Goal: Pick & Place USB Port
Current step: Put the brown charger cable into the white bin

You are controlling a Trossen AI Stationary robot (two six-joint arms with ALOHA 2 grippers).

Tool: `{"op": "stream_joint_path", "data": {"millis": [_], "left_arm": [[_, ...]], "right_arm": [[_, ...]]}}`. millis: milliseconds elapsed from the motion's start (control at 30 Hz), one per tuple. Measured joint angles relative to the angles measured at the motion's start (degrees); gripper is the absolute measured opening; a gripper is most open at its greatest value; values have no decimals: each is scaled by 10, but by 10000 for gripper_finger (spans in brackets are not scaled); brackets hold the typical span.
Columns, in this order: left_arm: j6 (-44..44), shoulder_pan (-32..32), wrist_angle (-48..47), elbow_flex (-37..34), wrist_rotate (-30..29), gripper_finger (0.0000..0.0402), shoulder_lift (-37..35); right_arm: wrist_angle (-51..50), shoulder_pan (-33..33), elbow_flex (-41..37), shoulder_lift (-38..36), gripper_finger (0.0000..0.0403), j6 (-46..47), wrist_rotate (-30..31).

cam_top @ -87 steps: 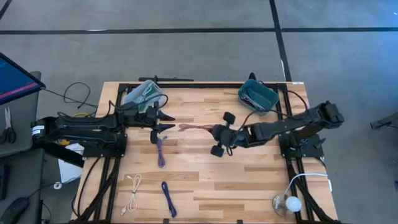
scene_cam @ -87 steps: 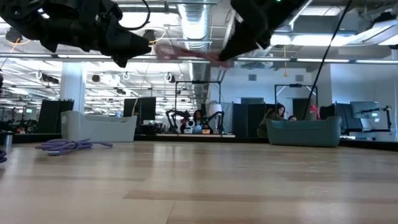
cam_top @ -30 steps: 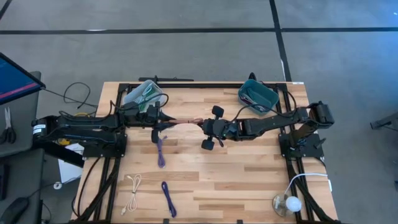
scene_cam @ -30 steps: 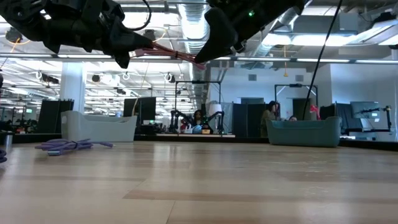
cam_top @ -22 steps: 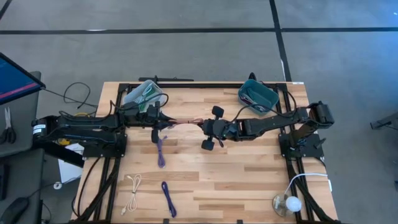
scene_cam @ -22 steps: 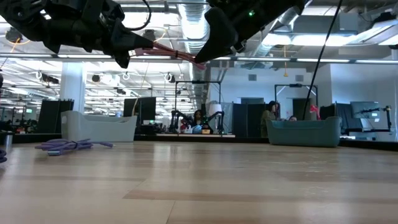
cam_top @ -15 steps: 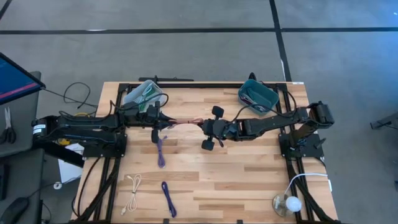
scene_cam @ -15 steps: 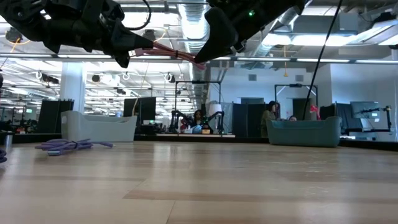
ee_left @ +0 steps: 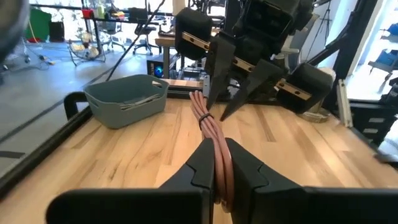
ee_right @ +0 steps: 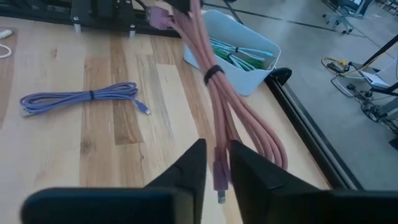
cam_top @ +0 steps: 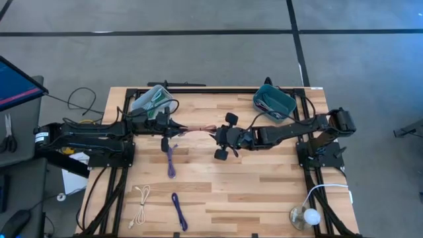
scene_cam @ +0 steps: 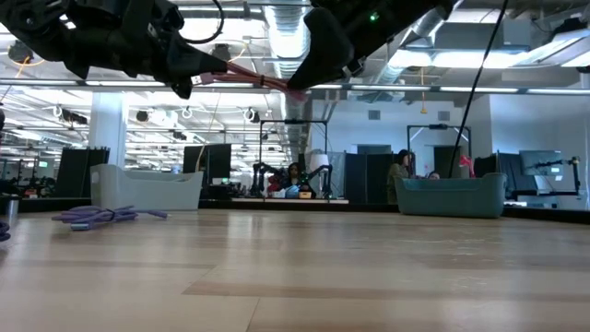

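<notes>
A pink USB cable (cam_top: 197, 130), bundled by a black tie (ee_right: 212, 73), hangs level above the table's middle between the two arms. My left gripper (cam_top: 174, 129) is shut on its left end. My right gripper (cam_top: 219, 136) is open; its fingers (ee_right: 198, 167) stand on either side of the cable's right end (ee_right: 219, 177), and I cannot tell whether they touch it. In the left wrist view the right gripper (ee_left: 216, 107) shows past the cable's far end. My left gripper pinches the cable bundle near its left end (ee_left: 219, 163) between its two fingers. The fingers (ee_left: 200, 167) point level toward the table's right and lie along the bundle. The cable runs straight out from them, clear of the table.
A pale bin (cam_top: 153, 99) with green cables stands at the far left, a teal bin (cam_top: 273, 101) at the far right. Two purple cables (cam_top: 170, 160) (cam_top: 179, 211) and a white one (cam_top: 140, 205) lie on the near left. A white bulb (cam_top: 305, 216) sits at the near right.
My left arm has kept its place; my right gripper has moved a little left, toward the left one. My left gripper has shut on the pink cable's left end, and my right gripper's fingers have parted a little around its right end. The cable stays level in the air.
</notes>
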Motion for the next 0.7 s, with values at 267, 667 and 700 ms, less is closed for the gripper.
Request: {"op": "stream_joint_path", "data": {"millis": [267,667,700], "left_arm": [[34,21,-15,0,-60,15,0],[34,142,-35,-1,-64,15,-3],[34,155,-40,-1,-64,15,-5]], "right_arm": [[-53,8,0,0,99,35,17],[-264,16,-1,-82,98,181,20],[-280,18,-1,-90,98,193,25]]}}
